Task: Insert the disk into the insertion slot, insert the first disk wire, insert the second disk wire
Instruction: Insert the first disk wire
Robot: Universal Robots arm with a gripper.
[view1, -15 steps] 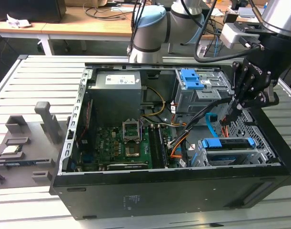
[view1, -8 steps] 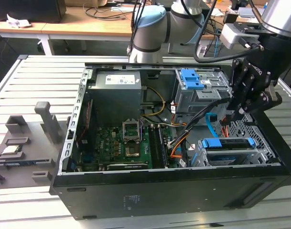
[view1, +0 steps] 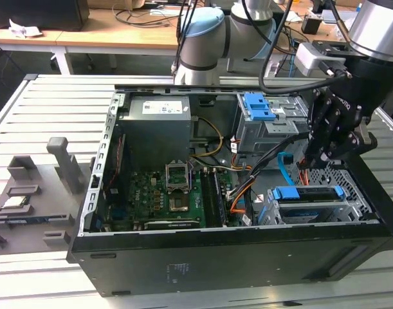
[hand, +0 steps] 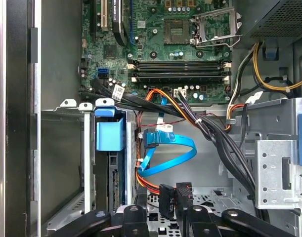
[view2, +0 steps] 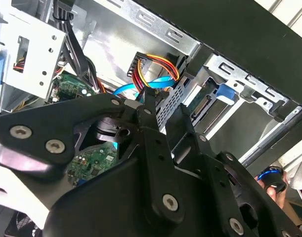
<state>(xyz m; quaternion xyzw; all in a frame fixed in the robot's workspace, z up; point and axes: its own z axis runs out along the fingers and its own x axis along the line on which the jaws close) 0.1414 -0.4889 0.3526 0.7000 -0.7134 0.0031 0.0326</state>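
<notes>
Snagging looks the likeliest trouble: the gripper (hand: 165,213) is open by the black plug of a disk wire (hand: 167,196) near the disk (hand: 110,134), which sits in the insertion slot (hand: 85,163). The loose blue cable (hand: 170,148) could catch, or a tilted plug jam.

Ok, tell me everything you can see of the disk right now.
The disk sits seated in the insertion slot, on the exterior view's right. Its silver metal body is clipped in a bright blue plastic bracket. In the first wrist view it shows edge-on between the slot's grey walls, its dark connector edge bare, no wire plugged in. A blue flat cable loops beside it, apart.
</notes>
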